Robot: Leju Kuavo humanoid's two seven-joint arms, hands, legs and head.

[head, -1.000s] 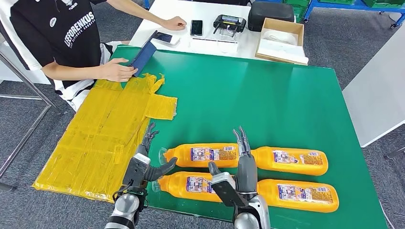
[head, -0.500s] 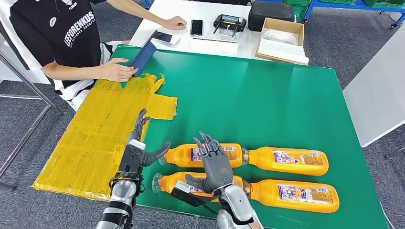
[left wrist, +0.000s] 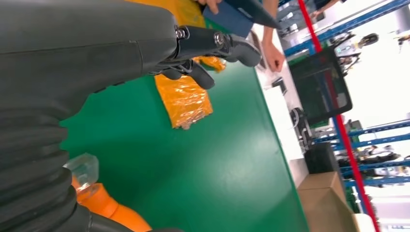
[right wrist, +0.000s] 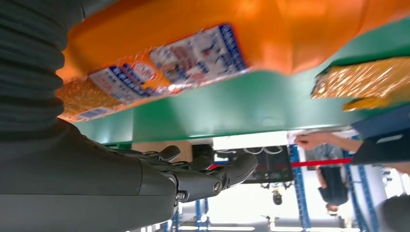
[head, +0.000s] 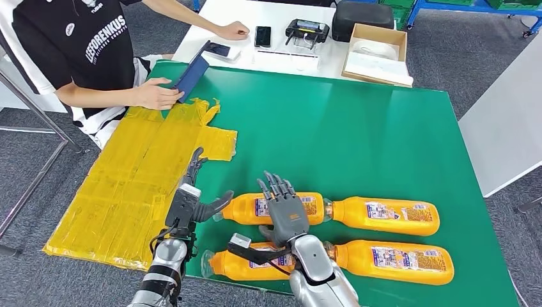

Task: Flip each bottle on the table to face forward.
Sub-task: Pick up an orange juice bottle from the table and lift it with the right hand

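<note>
Four orange plastic bottles lie on their sides in two rows near the front edge of the green table [head: 358, 121]: far-left bottle [head: 246, 208], far-right bottle [head: 390, 215], near-left bottle [head: 220, 263], near-right bottle [head: 396, 262].
Labels: printed labels face up on all four, so by appearance most of the flipping looks done; whether any bottle is left to turn cannot be told.
Right hand [head: 286, 216]: held over the junction of the two left bottles, fingers [head: 276, 185] apart and extended, holding nothing; contact with the far-left bottle cannot be told.
Left hand [head: 192, 208]: beside the far-left bottle's cap, fingers apart, holding nothing.
Surface: green mat top; a yellow taped sheet [head: 140, 185] covers the left edge.
Room: grey carpet; a person in a black shirt [head: 83, 45] sits at the far-left corner holding a blue folder [head: 192, 73]; a white table [head: 281, 61] beyond carries a phone [head: 263, 36] and a cardboard box [head: 377, 54].
</note>
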